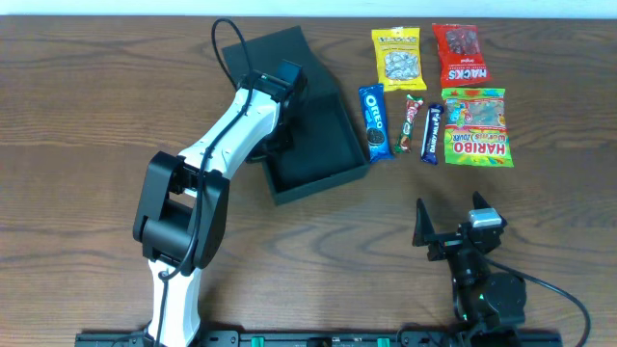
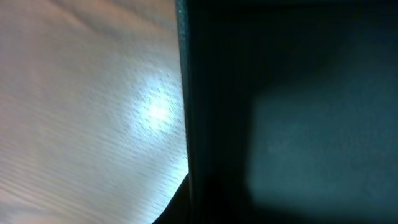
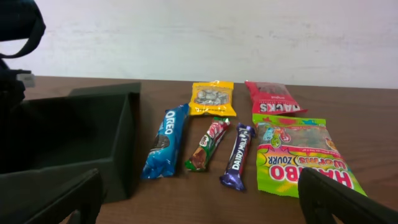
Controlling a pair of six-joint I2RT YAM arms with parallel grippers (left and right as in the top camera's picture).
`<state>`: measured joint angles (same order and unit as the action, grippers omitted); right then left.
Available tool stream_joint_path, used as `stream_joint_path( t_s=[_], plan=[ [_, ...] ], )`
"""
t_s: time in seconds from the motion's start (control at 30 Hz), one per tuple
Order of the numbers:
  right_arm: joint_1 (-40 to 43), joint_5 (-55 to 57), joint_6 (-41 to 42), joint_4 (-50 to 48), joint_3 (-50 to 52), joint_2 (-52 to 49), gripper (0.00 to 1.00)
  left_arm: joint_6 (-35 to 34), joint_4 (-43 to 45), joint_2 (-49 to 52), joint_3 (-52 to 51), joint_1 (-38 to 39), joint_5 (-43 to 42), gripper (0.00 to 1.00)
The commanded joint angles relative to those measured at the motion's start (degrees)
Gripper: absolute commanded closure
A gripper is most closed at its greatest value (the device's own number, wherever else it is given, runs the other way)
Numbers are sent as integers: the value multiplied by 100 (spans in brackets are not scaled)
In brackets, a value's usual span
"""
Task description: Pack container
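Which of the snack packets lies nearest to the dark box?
The blue Oreo packet: it alone lies right beside the side wall of the container, almost touching it.

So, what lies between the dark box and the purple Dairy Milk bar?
Two snacks: the blue Oreo pack nearest the container, then a slim red-and-green bar beside the Dairy Milk bar. The overhead and right wrist views both show it.

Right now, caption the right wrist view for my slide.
Open dark container beside six snack packets on a wooden table.
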<state>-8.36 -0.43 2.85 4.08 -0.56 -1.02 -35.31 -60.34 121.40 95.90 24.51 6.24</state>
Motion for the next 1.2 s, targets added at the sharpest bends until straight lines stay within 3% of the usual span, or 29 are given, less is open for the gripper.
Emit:
stream_joint_path(
  t_s=[0.0,0.17,0.33,0.47,0.73,1.1,1.17],
  plan=[
    [46,20,94,17,24,24,1,1158,0,31,-17,-13,1056,94],
    [46,20,94,17,24,24,1,2468,345,31,-17,-37,1410,94],
    [46,20,94,17,24,24,1,2614,603,33,-17,-103,1364,94],
    [46,20,94,17,24,24,1,2559,599,33,-17,-177,1119,94],
    [46,20,94,17,24,24,1,1591,507,31,-17,-203,168,94],
    [46,20,94,17,24,24,1,1255,413,31,-17,-208,138,94],
    [46,20,94,17,24,24,1,1257,424,33,-17,-210,11,41]
  ],
)
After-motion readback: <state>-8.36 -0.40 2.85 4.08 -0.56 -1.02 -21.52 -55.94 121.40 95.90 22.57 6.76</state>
